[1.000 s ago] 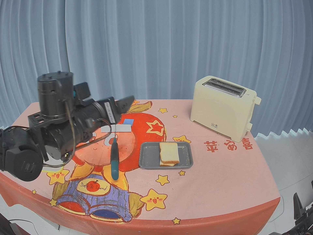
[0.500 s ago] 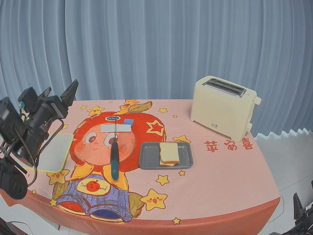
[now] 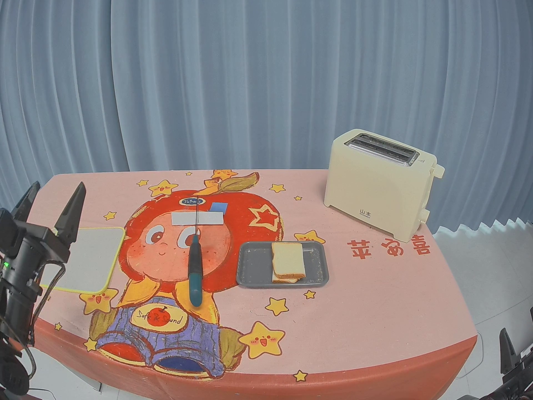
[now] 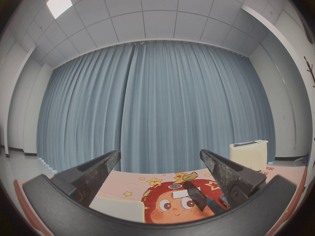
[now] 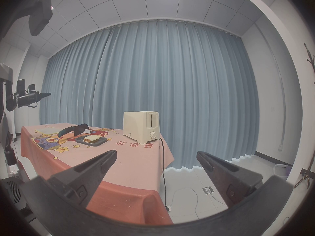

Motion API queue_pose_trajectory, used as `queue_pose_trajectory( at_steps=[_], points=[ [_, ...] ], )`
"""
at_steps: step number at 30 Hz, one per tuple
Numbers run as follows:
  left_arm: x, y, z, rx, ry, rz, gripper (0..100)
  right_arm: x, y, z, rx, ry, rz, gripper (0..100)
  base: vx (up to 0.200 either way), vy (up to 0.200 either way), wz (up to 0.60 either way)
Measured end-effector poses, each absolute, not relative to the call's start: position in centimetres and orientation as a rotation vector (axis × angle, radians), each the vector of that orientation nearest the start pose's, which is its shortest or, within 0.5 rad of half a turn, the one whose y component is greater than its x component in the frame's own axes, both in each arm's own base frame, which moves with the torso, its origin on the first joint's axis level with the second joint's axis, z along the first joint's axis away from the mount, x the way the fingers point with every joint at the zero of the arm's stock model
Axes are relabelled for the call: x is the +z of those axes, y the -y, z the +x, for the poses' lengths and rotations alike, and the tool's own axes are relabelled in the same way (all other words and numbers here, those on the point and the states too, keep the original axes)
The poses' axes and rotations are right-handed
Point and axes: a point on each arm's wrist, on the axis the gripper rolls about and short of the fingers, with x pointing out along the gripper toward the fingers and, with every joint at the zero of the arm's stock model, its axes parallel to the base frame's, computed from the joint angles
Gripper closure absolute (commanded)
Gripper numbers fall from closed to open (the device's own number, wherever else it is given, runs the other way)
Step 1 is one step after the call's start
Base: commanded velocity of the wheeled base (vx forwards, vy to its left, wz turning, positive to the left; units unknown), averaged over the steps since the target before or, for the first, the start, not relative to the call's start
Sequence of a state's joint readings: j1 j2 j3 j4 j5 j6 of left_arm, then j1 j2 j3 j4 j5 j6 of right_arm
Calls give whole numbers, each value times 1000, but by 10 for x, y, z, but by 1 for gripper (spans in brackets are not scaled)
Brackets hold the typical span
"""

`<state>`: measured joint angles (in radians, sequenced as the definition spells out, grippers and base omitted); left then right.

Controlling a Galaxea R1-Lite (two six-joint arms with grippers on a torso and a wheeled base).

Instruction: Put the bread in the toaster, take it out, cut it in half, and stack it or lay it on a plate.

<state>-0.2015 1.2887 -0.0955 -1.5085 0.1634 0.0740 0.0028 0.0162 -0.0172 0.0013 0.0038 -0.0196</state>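
Observation:
Two stacked bread slices (image 3: 288,261) lie on the right side of a grey tray (image 3: 252,266) at the table's middle. The cream toaster (image 3: 380,181) stands at the back right with empty slots. A knife (image 3: 195,268) with a teal handle lies left of the tray. My left gripper (image 3: 51,202) hangs open and empty at the table's left edge, beside a yellow-rimmed cutting board (image 3: 91,256). My right gripper (image 5: 156,161) is open and empty, low, off the table's right front corner. From there the toaster (image 5: 141,127), bread (image 5: 92,137) and knife (image 5: 70,130) show farther off.
White and blue tape patches (image 3: 199,216) are stuck to the cartoon tablecloth behind the knife. The toaster's cord (image 5: 163,167) hangs off the table's right end to the floor. A blue curtain closes the back. The table's front right area is bare cloth.
My left arm has pulled back from above the table's left-centre to the left edge, uncovering the cutting board. Bread, knife and toaster have not moved.

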Motion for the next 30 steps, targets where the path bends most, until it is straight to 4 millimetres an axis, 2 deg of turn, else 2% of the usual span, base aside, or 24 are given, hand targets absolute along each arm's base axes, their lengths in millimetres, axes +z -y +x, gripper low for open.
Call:
queue_pose_trajectory(
  at_steps=[4, 17, 25, 30],
  points=[
    [183, 21, 122, -18, 287, 63, 0, 80, 0, -23, 7, -1, -19, 0, 0, 0, 0],
    [156, 7, 54, -9, 2, 155, 0, 80, 0, -23, 7, -1, -20, 0, 0, 0, 0],
    [128, -3, 8, -5, -57, 172, 0, 81, 0, -23, 7, 0, -20, 0, 0, 0, 0],
    [106, -7, -10, 2, -23, 161, 0, 81, 0, -23, 7, 0, -20, 0, 0, 0, 0]
  ],
)
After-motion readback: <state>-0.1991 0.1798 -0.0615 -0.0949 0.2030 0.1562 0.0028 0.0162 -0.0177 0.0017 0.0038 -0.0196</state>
